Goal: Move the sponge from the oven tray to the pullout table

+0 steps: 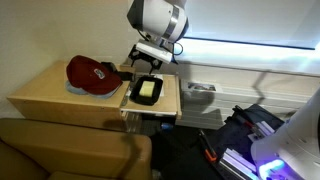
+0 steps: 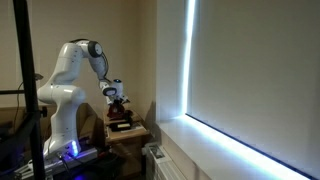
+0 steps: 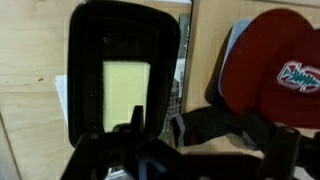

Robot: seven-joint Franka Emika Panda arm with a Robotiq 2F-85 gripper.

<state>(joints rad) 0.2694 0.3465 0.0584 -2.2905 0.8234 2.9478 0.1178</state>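
Where the wrist camera sits closest: dark, blurred parts of the pincer [image 1: 150, 62] fill the lower edge of the wrist view; I cannot tell whether its fingers are apart or together.
Pincer place: in an exterior view it hangs over the tray [image 3: 76, 90], clear of the rim.
Sponge [image 3: 126, 95]: pale yellow, lying flat inside the tray, with black floor showing on every side.
Tray: black with a raised rim, resting on the pullout [image 1: 172, 97].
Pullout: a narrow light-wood panel just beside the desk [image 1: 45, 92], with a thin seam between them in the wrist view.
Cap [image 3: 280, 70]: red with a stitched logo, on the desk past the seam, near the tray but not touching it; a pale grey-blue brim shows under its near edge.
Desk: a broad light-wood top, bare in front of the cap.
Arm [image 2: 70, 75]: white, bending from its base over the pullout.
Window [image 2: 190, 60]: a bright strip behind the scene in both exterior views.
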